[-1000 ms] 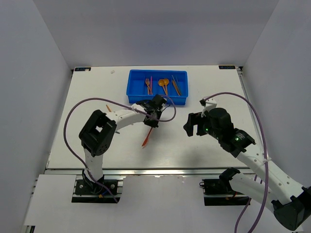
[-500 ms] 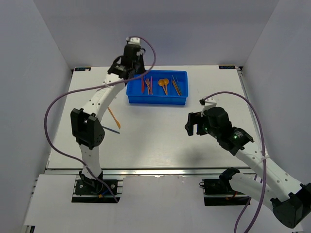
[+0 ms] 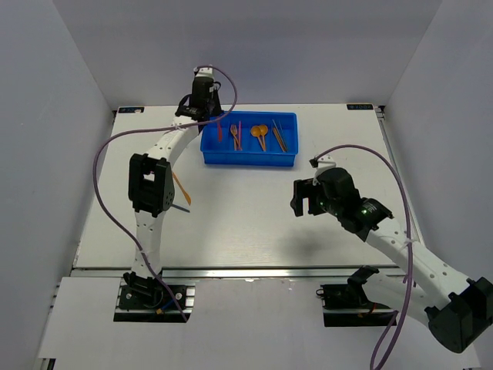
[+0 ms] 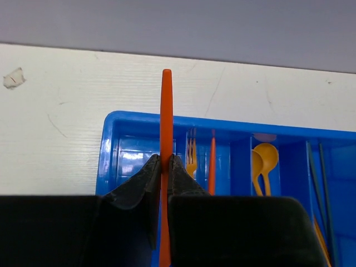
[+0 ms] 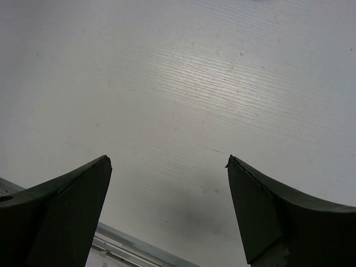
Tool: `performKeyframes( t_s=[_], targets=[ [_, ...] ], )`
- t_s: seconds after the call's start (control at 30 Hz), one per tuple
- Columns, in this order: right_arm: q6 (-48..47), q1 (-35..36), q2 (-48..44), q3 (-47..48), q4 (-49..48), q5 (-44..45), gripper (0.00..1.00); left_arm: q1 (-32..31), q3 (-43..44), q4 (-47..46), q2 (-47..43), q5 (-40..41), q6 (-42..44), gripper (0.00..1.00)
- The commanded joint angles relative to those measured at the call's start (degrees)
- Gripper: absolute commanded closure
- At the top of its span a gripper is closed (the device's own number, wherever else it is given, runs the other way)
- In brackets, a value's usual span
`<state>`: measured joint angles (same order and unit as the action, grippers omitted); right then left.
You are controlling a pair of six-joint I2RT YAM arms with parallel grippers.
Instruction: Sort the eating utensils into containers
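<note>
Left fingers (image 4: 146, 179) tight on orange utensil (image 4: 166, 105) over blue tray (image 4: 125, 158), fork (image 4: 191, 153) beside — right fingers (image 5: 67, 201) wide apart.

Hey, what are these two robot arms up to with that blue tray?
They are sorting plastic cutlery into a blue tray. The left gripper is shut on an orange utensil, held upright over the tray's left end and not yet released. Other compartments already hold a fork, spoons and thin sticks. The right gripper hangs open over the table, holding nothing. An orange stick and a dark stick lie on the table near the left arm.
</note>
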<state>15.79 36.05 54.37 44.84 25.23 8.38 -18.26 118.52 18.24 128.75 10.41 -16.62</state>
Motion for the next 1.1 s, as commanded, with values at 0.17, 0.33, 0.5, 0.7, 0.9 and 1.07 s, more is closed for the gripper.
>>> performKeyframes(
  t_s=[0.17, 0.33, 0.5, 0.7, 0.9, 1.07],
  targets=[
    [-1.03, -0.11, 1.7, 2.62, -3.17, -1.18, 0.11, 0.51, -10.76, -13.66, -4.64, -0.92, -2.63, 1.0],
    [-1.2, -0.11, 1.97, 2.36, -3.61, -0.82, 0.11, 0.42, -14.28, -15.08, -5.09, -2.33, -3.85, 1.0],
    [-1.2, -0.11, 2.5, 2.71, -3.61, -1.52, 0.11, 0.51, -16.83, -15.69, -7.19, -1.55, -6.58, 0.61],
    [-1.2, -0.11, 1.71, 2.71, -3.44, -1.26, 0.11, 0.51, -21.21, -16.74, -15.87, 3.02, -8.16, 0.43],
    [-1.03, -0.11, 1.62, 2.09, -4.4, -2.05, 0.11, 0.42, -25.35, -12.89, -23.8, 8.66, -9.13, 0.21],
    [-0.59, -0.11, 1.71, 1.74, -4.67, -2.93, 0.11, 0.51, -26.49, -0.94, -27.32, 11.64, -9.92, 0.02]
  ],
)
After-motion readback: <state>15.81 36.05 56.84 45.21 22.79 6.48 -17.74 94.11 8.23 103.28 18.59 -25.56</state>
